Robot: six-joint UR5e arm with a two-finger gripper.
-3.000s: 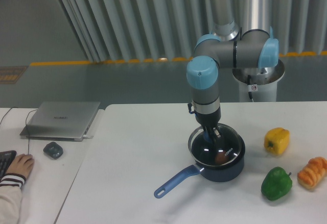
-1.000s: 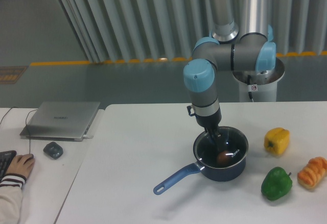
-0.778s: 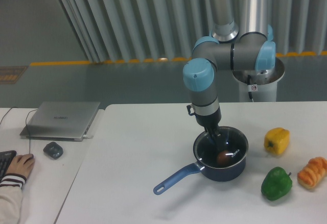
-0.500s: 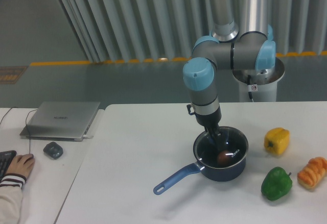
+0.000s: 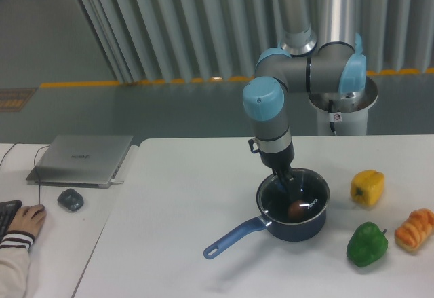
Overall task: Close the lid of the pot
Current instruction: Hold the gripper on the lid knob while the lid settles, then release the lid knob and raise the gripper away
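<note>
camera view: end effector (image 5: 290, 191) over lid (image 5: 293, 195) on pot (image 5: 295, 225) (grip state unclear)

arm: elbow bent, forearm coming in from 12 o'clock, wrist turned so it points straight down
gripper (image 5: 287, 187): hanging low at the end of the wrist, fingers close together, honestly can't tell if they're clamped on anything
</note>
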